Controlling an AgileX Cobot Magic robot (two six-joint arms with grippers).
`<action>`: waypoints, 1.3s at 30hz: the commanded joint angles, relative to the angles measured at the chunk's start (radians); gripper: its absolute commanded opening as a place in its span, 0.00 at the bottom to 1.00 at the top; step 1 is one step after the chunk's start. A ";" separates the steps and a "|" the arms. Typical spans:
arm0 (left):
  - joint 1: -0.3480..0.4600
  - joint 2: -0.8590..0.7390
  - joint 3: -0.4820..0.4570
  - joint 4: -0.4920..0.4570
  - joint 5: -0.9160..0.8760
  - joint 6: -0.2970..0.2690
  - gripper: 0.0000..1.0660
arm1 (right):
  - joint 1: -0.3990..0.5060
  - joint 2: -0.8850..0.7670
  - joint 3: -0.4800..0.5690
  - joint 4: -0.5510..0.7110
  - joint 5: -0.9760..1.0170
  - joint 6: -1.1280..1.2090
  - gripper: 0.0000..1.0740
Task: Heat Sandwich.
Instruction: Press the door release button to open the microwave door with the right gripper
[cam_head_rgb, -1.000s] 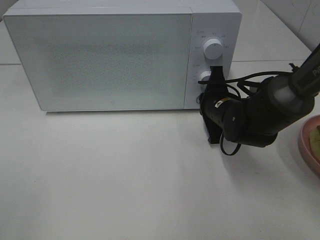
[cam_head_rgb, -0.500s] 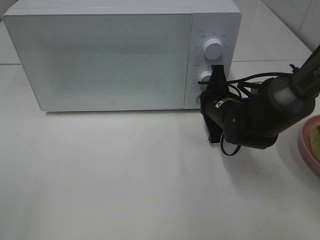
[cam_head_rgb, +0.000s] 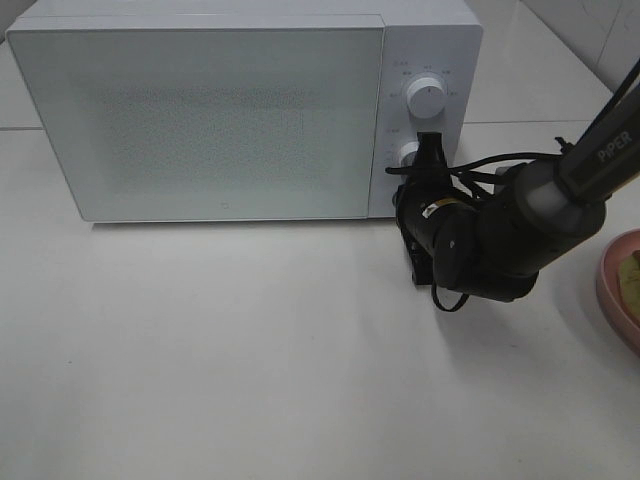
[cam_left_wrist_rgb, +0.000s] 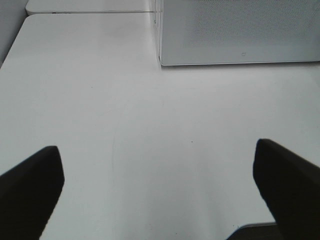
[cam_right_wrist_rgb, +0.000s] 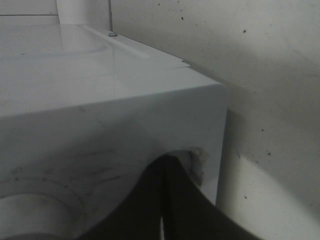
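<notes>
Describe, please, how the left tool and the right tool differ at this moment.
The left tool stands wide open; the right tool is shut. The left tool hovers over the table, apart from the microwave; the right tool sits close beside its lower knob. Both are dark and hold nothing.

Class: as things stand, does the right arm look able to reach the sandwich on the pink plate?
Probably yes. The sandwich lies uncovered on the plate on that arm's side, with bare table between. The right gripper is at the microwave, fingers shut, so it must open first.
</notes>
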 joint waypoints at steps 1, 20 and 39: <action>0.005 -0.023 0.002 -0.002 -0.003 -0.001 0.92 | -0.033 -0.013 -0.076 -0.027 -0.258 -0.026 0.00; 0.005 -0.017 0.002 -0.002 -0.003 -0.001 0.92 | -0.034 0.014 -0.099 0.001 -0.266 -0.050 0.00; 0.005 -0.017 0.002 -0.002 -0.003 -0.001 0.92 | -0.033 0.014 -0.098 -0.006 -0.202 -0.070 0.00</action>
